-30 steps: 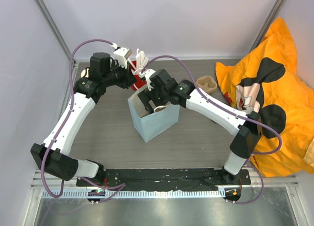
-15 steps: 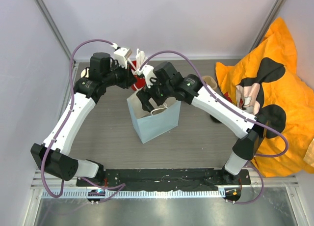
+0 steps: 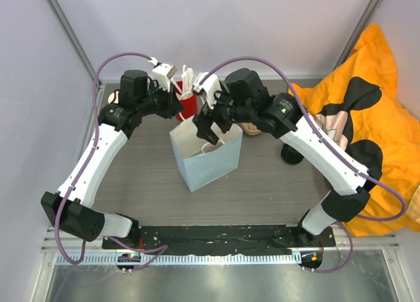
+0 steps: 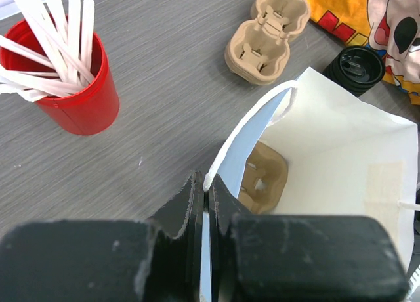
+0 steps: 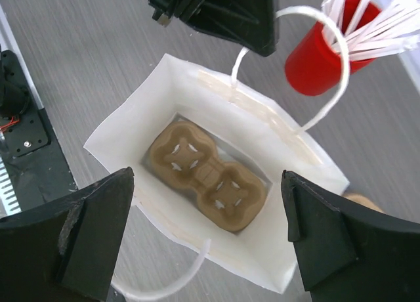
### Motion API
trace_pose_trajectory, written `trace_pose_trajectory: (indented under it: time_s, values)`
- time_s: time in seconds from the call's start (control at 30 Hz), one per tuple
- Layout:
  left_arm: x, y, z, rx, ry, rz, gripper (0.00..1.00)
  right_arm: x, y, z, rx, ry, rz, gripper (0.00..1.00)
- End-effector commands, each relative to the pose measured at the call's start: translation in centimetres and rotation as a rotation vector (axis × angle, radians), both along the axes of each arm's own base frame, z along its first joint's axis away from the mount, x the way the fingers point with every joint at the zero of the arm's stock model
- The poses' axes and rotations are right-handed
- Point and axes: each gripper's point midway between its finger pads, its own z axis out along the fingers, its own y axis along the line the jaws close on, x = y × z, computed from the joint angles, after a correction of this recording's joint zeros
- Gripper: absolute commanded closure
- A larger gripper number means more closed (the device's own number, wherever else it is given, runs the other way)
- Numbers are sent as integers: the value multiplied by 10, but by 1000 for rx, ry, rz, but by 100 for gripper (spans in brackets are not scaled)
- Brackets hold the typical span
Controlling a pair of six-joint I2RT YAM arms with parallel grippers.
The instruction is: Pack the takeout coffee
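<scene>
The takeout coffee cup cannot be made out in any view, so its place and the run of its long axis cannot be told. The left hand [image 4: 205, 190] is clenched on the rim of the white paper bag [image 4: 341, 151], which stands upright on the surface [image 3: 151, 177]. The right hand [image 5: 209, 226] hovers over the bag's mouth, fingers spread wide, gripping nothing. A moulded carrier [image 5: 207, 174] lies flat on the bag's floor

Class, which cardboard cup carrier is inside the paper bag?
The carrier lying flat on the bag floor; the other carrier sits outside on the table near the black lid.
</scene>
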Motion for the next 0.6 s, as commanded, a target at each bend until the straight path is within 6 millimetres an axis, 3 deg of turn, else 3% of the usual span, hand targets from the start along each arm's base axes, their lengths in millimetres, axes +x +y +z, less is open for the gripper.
trace_pose_trajectory:
  time_s: [0.0,0.13,0.4,0.57]
  values:
    - [-4,-6,29,-37,-65,-40,98,6,-26,49,55,-140,-55,2]
    - [-5,-6,31,-39,-67,-44,100,19,-44,58,62,-176,-127,1]
    - [-8,-1,35,-27,-83,-27,100,65,-106,66,89,-207,-353,0]
    - [-8,8,40,-1,-104,11,100,69,-121,58,91,-203,-392,0]
